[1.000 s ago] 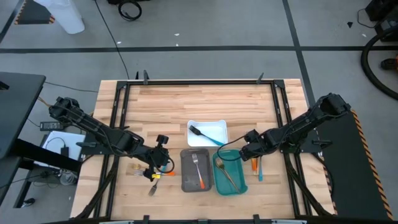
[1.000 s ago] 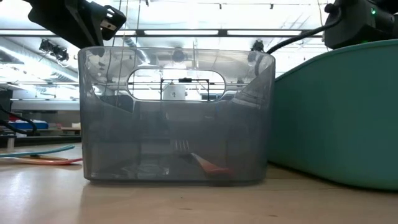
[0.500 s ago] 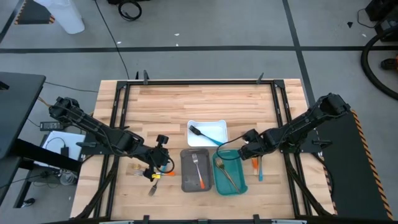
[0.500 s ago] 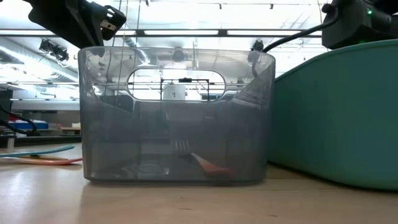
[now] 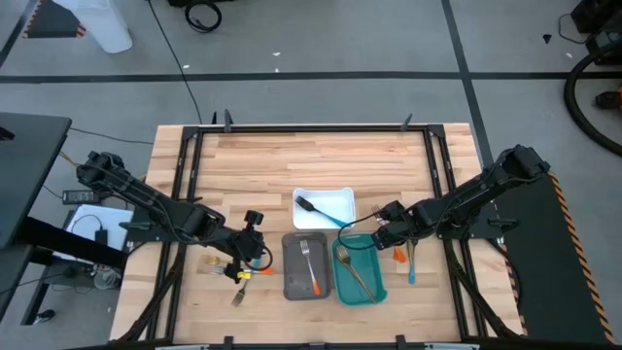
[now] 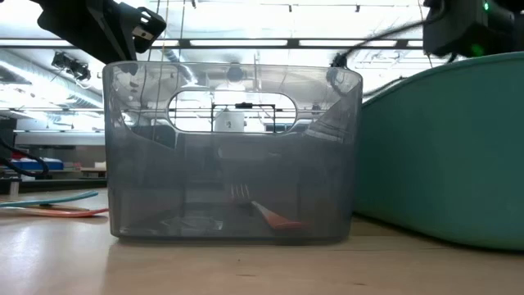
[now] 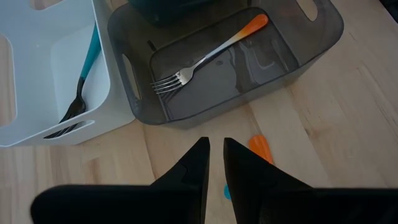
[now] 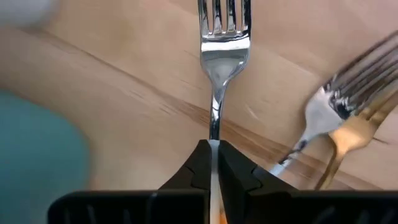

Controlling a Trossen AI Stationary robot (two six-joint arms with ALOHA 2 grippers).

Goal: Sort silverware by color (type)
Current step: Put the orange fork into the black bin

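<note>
My right gripper [image 8: 214, 146] is shut on an orange-handled fork [image 8: 222, 50], just right of the teal tray [image 5: 360, 277] in the high view [image 5: 395, 247]. Beside it on the wood lie a silver fork [image 8: 323, 118] and a gold fork [image 8: 348, 134]. My left gripper [image 7: 214, 152] hovers almost shut left of the grey tray [image 5: 292, 282], above an orange handle end [image 7: 261, 148] on the table. The grey tray holds an orange-handled fork [image 7: 205, 59], the white tray [image 5: 335, 197] holds a blue-handled dark fork [image 7: 78, 102], and the teal tray holds gold pieces [image 5: 356, 276]. My right gripper pinches the fork between its two fingers at the thin metal neck [image 8: 214, 127], where the orange handle begins. The fingers lie along the fork, and its tines point away from them. Whether the fork is lifted off the wood, I cannot tell.
More loose cutlery lies near the left gripper [image 5: 238, 287] and shows at the low view's left [image 6: 49, 205]. The three trays sit close together at the table's near middle. A black frame [image 5: 311, 127] rims the table. Bare wood spreads over the far half.
My right gripper has shifted slightly and closed on the fork, and it blurs in the low view. The blue-handled piece lying beside it has slid a little toward the table's right edge.
</note>
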